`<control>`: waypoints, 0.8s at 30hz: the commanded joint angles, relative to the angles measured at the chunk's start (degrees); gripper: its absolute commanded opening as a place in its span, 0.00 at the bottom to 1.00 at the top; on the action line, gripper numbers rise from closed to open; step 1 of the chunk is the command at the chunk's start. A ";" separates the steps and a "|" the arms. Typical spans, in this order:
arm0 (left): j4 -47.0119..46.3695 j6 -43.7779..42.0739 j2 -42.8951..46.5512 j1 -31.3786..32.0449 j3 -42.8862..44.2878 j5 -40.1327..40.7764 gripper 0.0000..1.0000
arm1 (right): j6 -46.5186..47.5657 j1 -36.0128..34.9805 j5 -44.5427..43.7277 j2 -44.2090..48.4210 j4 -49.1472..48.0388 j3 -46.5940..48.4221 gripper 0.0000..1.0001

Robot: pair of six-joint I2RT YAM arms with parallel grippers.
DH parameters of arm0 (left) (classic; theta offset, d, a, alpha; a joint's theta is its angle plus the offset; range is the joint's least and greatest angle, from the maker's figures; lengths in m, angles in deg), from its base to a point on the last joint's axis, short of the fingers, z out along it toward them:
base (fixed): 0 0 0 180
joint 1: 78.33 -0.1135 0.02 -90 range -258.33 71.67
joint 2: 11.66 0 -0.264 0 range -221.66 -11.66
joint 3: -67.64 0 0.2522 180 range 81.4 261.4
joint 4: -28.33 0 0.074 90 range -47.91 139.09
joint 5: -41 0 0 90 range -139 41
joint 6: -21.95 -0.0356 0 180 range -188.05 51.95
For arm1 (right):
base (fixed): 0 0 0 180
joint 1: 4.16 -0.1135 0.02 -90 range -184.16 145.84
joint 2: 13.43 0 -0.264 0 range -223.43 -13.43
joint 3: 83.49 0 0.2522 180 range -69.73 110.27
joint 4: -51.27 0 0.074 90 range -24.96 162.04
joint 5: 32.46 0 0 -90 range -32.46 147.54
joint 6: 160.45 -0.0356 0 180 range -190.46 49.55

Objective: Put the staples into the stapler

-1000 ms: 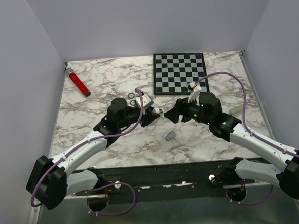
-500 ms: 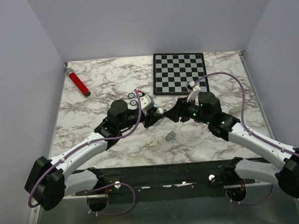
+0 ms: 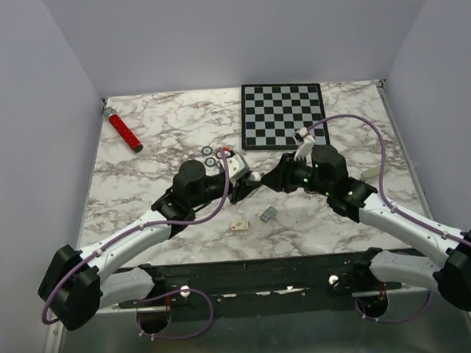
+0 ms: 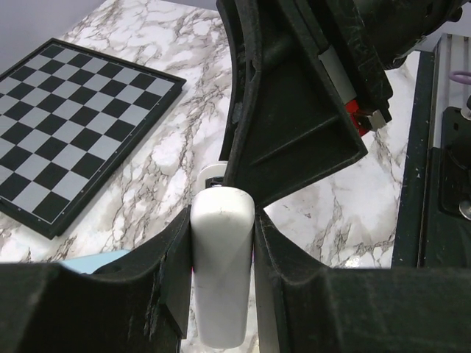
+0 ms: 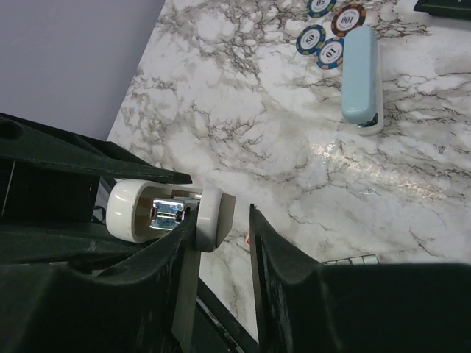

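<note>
light blue and white object not held, lies flat on the table (image 5: 243, 110), light blue top up; long axis runs up-down the right wrist view, about the way the right fingers (image 5: 287, 294) point, metal end toward them; it sits well beyond those fingertips and off to their right, far end just beside poker chips (image 5: 331, 51)

staples (image 3: 267, 214) flat on the table on the near side of both sets of fingertips, apart from them, cream box (image 3: 239, 225) near; too small to tell heading

left gripper (image 4: 221, 217) clamped on the white stapler (image 4: 221, 294), both fingers pressed to its sides, stapler lined up with the fingers and poking past their tips

right gripper (image 5: 221, 220) fingers apart, straddling the white end cap (image 5: 215, 217) of that stapler, gap showing on one side

only the right wrist view shows the metal inside the stapler; left wrist view gives just a plain white rounded end under the flat side of a right finger; top view shows the stapler but not the metal

both arms reach forward and inward, grippers meeting tip to tip; right wrist looks rolled on its side
</note>
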State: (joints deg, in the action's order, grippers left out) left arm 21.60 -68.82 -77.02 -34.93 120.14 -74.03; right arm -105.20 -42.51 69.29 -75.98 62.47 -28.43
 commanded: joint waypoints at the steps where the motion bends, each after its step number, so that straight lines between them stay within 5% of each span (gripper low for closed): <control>1: -3.68 -0.54 0.85 2.39 1.86 -3.79 0.00 | -3.49 -0.06 -0.75 -0.91 -4.28 -0.25 0.36; 7: -3.94 -0.45 4.36 2.39 0.46 -0.46 0.00 | -4.98 0.46 -4.36 1.46 -4.46 -1.66 0.01; 15: -11.14 5.43 11.91 1.60 -6.47 14.65 0.00 | -13.14 7.40 -0.51 5.15 -6.56 -2.80 0.01; 24: -16.51 16.23 19.82 1.16 -15.70 35.13 0.00 | -29.06 17.43 11.01 8.58 -30.90 -11.15 0.01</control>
State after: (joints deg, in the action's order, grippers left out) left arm 8.35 -59.88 -60.76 -32.59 108.67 -57.38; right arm -126.05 -28.32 78.67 -69.18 46.91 -37.26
